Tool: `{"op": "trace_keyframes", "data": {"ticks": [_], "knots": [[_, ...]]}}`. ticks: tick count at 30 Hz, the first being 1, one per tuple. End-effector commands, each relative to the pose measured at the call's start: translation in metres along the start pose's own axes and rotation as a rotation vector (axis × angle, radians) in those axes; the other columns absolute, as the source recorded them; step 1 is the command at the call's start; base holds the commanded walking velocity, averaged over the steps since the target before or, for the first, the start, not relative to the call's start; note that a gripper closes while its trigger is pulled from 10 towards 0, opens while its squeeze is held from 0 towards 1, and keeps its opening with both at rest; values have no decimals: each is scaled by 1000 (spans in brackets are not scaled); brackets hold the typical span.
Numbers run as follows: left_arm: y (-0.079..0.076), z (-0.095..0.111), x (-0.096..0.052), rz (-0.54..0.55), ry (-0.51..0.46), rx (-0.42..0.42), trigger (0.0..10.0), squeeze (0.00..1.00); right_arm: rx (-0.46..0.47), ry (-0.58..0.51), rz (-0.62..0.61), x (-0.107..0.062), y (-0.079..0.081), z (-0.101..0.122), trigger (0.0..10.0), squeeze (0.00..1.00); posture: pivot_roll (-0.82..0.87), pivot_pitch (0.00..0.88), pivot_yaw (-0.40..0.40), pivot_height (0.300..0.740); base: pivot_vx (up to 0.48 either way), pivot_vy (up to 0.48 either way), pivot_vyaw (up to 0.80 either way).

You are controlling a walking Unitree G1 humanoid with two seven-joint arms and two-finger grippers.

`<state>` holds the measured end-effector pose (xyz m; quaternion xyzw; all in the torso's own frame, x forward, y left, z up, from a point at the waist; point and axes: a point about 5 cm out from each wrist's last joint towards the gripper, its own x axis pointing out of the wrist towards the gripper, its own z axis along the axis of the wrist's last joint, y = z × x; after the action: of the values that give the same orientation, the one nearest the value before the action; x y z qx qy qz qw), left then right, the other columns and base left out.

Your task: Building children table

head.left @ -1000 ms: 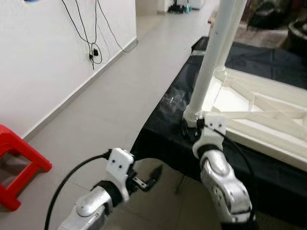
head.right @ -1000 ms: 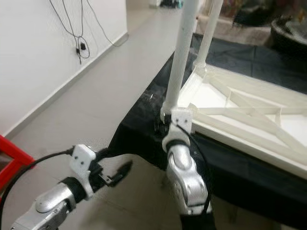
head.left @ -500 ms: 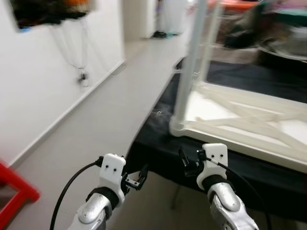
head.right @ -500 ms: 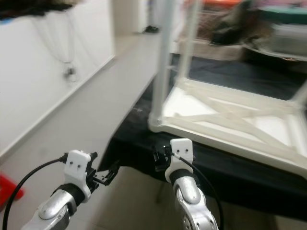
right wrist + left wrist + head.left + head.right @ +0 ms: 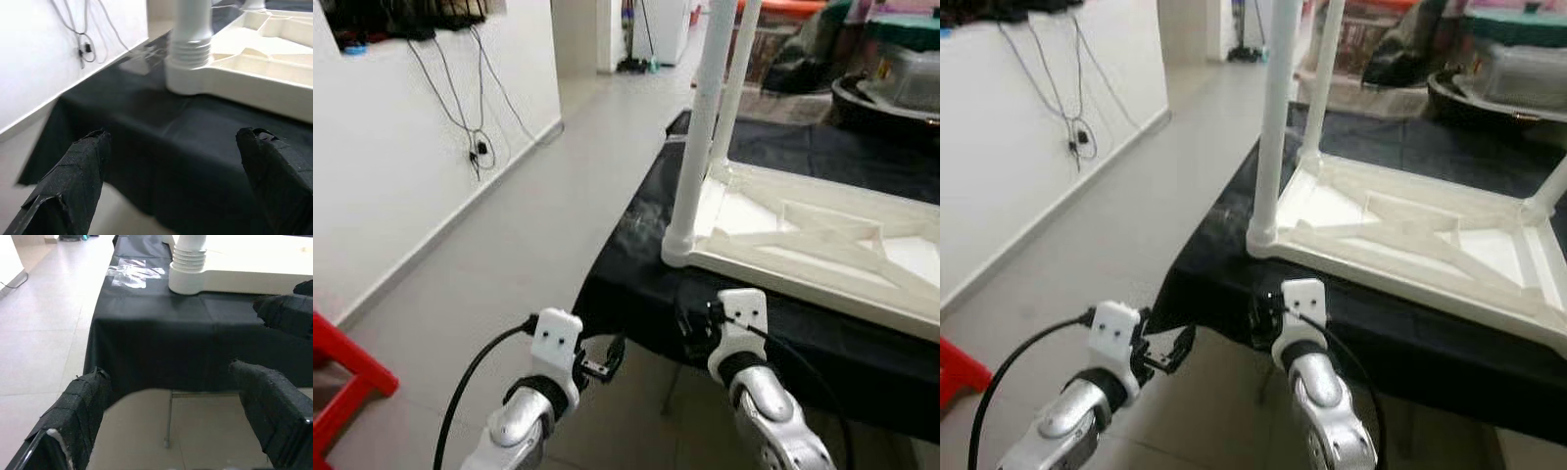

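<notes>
White plastic table lies upside down on a black cloth, legs pointing up. The right gripper, at the corner leg a second ago, has let go and drawn back; both it and the left gripper hang open and empty, suggesting that leg is seated.

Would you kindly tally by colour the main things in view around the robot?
White: 1, the upturned children's table
Black: 1, the cloth beneath it
Red: 1, the stool on the floor
Total: 3
</notes>
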<state>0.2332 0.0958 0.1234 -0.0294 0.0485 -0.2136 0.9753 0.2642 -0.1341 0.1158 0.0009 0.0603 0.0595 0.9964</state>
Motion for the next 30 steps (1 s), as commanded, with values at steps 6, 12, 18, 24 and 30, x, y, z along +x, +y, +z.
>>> {"op": "trace_keyframes", "data": {"ticks": [6,12,18,24,30], "knots": [[3,-4,1,39,12,13,10000,0,-14,-12,18,-1,2,-2,10000,0,76,11,-36,740,-51,0,0],[3,-4,0,57,11,20,10000,0,-12,-17,39,-1,5,-1,10000,0,80,14,-40,740,0,0,0],[6,-4,-1,83,6,23,10000,0,-15,-9,51,-1,7,-2,10000,0,83,20,-41,740,0,0,-667],[7,-4,-1,102,-1,23,10000,0,-23,-15,60,-1,8,-1,10000,0,81,23,-41,740,0,0,-800],[7,-4,0,109,-3,20,10000,0,-29,-20,62,-1,7,-1,10000,0,78,24,-42,740,0,0,-665]]}}
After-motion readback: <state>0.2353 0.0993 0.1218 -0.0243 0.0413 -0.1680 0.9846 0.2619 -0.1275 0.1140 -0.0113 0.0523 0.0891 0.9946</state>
